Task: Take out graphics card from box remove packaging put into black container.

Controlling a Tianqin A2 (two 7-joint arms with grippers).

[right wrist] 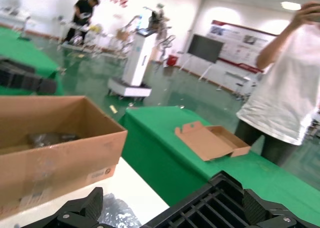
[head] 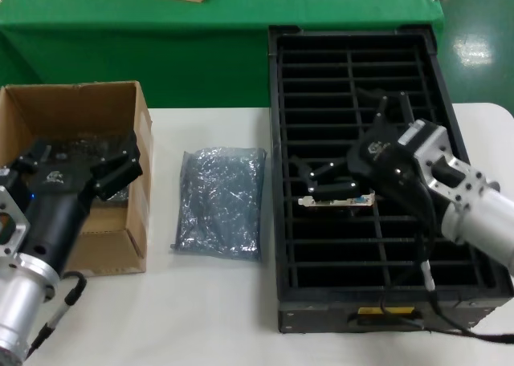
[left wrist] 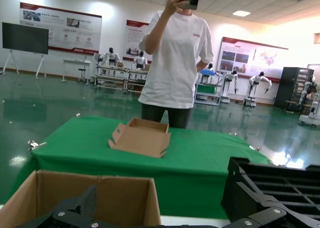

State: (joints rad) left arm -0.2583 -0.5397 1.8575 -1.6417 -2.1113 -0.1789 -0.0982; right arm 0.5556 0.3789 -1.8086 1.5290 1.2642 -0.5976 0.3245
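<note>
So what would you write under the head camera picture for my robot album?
Right gripper stands open over the graphics card in the black container; empty packaging lies beside the box.

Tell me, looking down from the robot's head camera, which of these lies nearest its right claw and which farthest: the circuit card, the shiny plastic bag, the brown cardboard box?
Measured from the right gripper, over the black crate:
1. The circuit card, right at the fingertips, inside the crate.
2. The shiny plastic bag, on the white table left of the crate.
3. The brown cardboard box, at the table's far left, where the left gripper hovers.
</note>
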